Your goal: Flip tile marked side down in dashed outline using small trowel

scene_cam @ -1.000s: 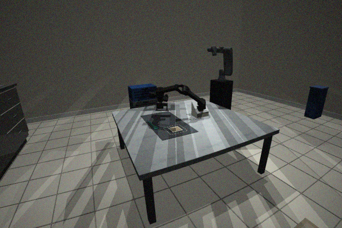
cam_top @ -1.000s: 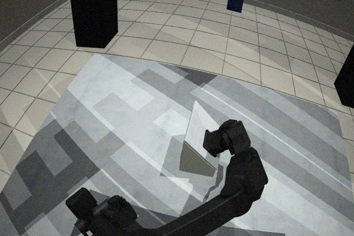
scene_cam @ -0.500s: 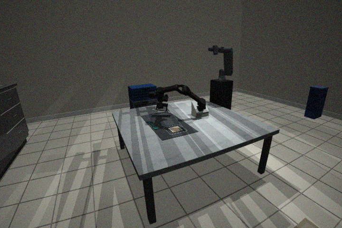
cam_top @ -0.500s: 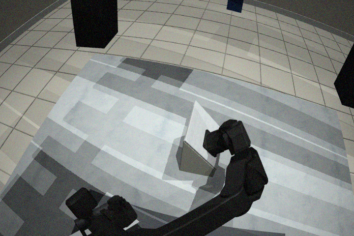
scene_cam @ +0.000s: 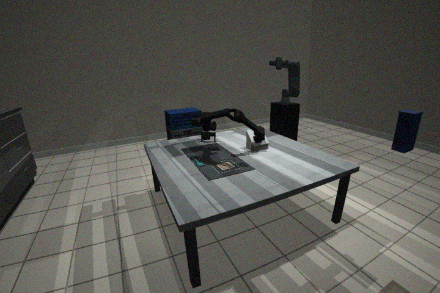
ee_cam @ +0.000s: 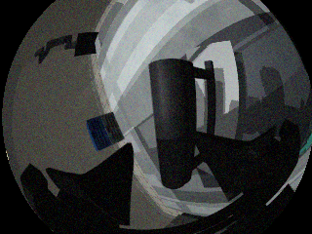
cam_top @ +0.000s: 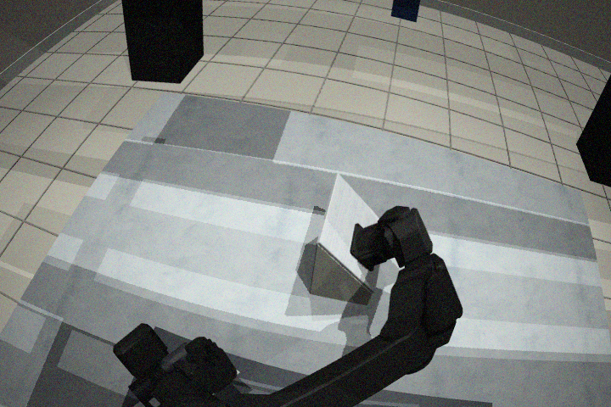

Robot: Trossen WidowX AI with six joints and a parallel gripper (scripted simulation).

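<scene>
In the exterior view, the tan tile [scene_cam: 225,166] lies flat inside the dashed outline on the dark mat [scene_cam: 211,174]. It is too small to tell which side faces up. The teal trowel [scene_cam: 198,162] lies on the mat to the left of the tile, and a bit of it shows at the right edge of the wrist view [ee_cam: 308,144]. My gripper [scene_cam: 208,140] is open and empty, its fingers apart, pointing down above the far end of the mat, away from trowel and tile. The top view shows neither tile nor trowel.
A pale wedge-shaped block [cam_top: 339,211] [scene_cam: 252,143] stands on the table [scene_cam: 279,176] beside the arm's base. A dark cylinder [ee_cam: 173,107] covers the middle of the wrist view. Blue drawers [scene_cam: 182,119] and another arm on a black stand [scene_cam: 284,121] are beyond the table.
</scene>
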